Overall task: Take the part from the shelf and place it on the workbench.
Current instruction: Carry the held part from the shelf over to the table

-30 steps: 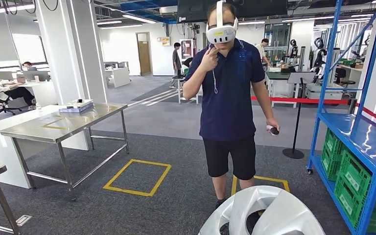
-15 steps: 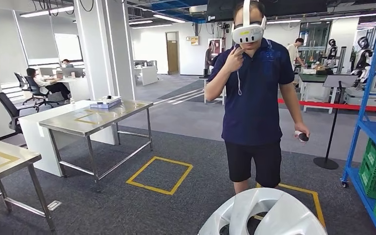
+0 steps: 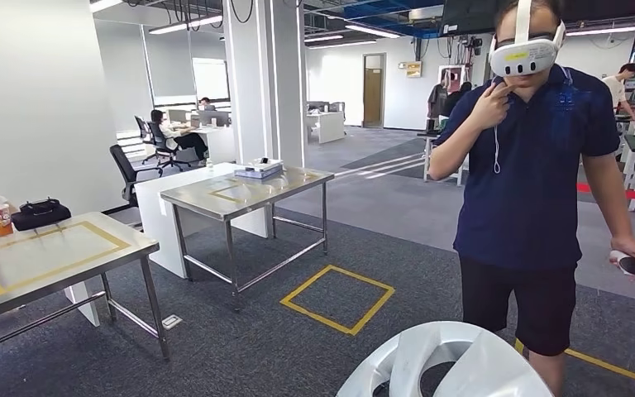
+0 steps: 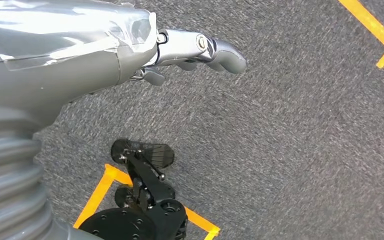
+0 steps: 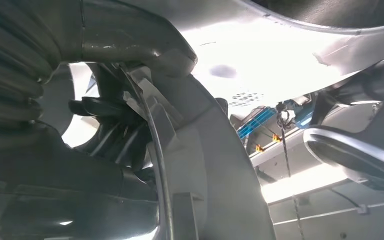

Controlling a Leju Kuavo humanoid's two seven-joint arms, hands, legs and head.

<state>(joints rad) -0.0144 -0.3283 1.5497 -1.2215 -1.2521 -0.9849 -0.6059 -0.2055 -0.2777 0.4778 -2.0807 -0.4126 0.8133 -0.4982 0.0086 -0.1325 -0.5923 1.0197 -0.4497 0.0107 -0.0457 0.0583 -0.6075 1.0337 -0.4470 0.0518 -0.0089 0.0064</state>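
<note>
The part (image 3: 446, 364) is a large silver wheel cover with curved spokes, at the bottom edge of the head view, carried in front of me. In the left wrist view my left hand (image 4: 195, 47) is stretched out, open and empty, above the carpet. In the right wrist view my right hand's dark fingers (image 5: 100, 120) reach into the back of the part (image 5: 200, 165) and grip it. A steel workbench (image 3: 58, 252) with a yellow taped rectangle stands at the near left. A second one (image 3: 248, 190) is farther back.
A person (image 3: 537, 182) in a headset stands close on the right, holding a controller. A yellow square (image 3: 339, 298) marks the carpet ahead. A black bag (image 3: 40, 212) and a cup (image 3: 2, 222) sit on the near bench, a flat box (image 3: 258, 169) on the far one.
The camera has turned left: the blue shelf has left the picture and the near bench has come in at left. The part stays in my right hand.
</note>
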